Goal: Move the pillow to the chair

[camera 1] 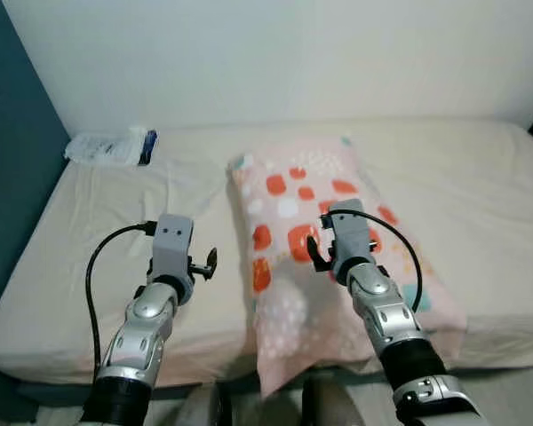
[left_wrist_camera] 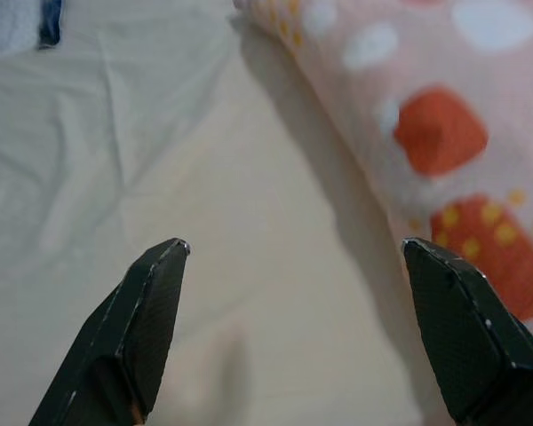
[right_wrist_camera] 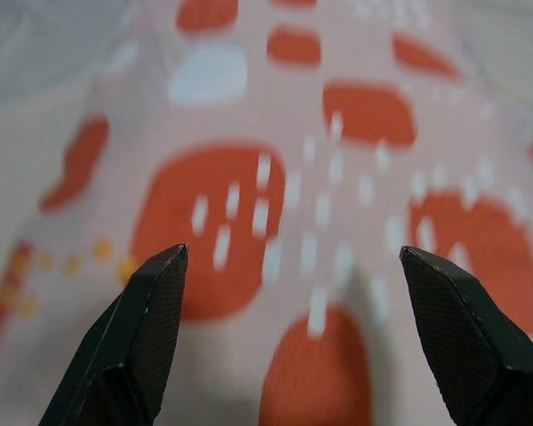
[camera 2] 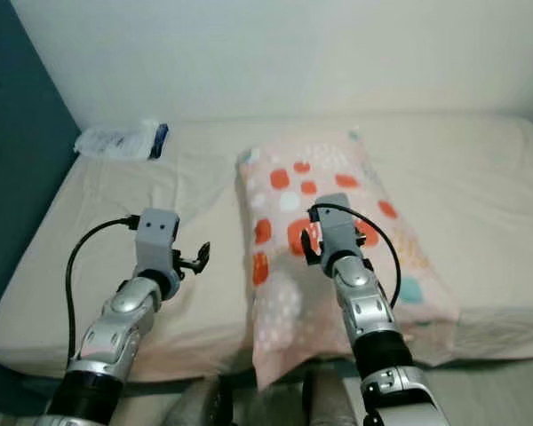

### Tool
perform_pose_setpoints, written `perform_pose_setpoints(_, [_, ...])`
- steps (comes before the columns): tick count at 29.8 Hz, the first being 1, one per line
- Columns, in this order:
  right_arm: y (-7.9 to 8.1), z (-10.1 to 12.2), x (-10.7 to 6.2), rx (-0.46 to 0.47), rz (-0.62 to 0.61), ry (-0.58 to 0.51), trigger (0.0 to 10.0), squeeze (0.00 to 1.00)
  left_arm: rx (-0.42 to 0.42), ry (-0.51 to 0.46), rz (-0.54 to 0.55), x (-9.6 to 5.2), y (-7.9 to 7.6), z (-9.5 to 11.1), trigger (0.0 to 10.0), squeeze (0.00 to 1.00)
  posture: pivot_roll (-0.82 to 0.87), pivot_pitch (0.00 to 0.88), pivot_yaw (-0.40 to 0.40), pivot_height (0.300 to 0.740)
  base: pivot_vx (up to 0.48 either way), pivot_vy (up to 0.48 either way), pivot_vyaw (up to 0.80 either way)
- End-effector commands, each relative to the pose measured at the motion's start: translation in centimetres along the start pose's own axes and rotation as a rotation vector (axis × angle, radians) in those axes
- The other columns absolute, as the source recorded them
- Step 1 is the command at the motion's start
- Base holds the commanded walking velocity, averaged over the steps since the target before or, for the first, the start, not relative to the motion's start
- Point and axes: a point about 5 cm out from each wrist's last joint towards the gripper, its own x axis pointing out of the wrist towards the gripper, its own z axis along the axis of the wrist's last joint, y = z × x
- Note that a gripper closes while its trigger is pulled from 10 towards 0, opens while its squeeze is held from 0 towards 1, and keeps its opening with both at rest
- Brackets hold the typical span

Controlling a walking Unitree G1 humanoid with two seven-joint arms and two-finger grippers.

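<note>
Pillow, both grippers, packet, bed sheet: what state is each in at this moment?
Pillow: flat on the bed, near end over the edge, not gripped.
Left gripper: open, above the sheet beside the pillow.
Right gripper: open, over the pillow.
Packet: lying at the far corner.
Bed sheet: wrinkled.

Soft, even indoor light fills both eye views, bright on the white wall [camera 1: 275, 62] and the bed sheet [camera 1: 98, 231], with no glare and only faint shadows beside the pillow [camera 1: 320, 240] and under the 2 arms. The left wrist view is a little soft, with a dim shadow along the pillow's edge. The right wrist view is blurred across the pillow's pattern, while its black fingers [right_wrist_camera: 124, 355] stay sharper.
</note>
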Motion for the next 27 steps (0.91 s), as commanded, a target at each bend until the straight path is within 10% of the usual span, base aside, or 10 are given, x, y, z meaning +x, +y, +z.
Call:
perform_pose_setpoints(1, [0.1,-0.2,-0.1,0.011,0.002,-0.011,10.0,0.0,0.006,0.02,-0.005,-0.1,0.0,-0.5,10.0,0.0,0.0,0.123,0.015,0.576,0.0,0.0,0.0])
perform_pose_setpoints(24, [-4.0,0.0,-0.2,-0.014,-0.246,-0.003,10.0,0.0,0.006,0.023,-0.001,-0.2,0.6,-0.7,10.0,0.0,0.0,0.115,0.018,0.556,0.0,0.0,0.0])
perform_pose_setpoints(27, [-6.6,-0.4,-0.5,0.013,-0.416,0.037,10.0,0.0,0.006,0.021,0.029,-0.3,1.6,-0.6,10.0,0.0,0.0,0.111,0.013,0.541,0.0,0.0,0.0])
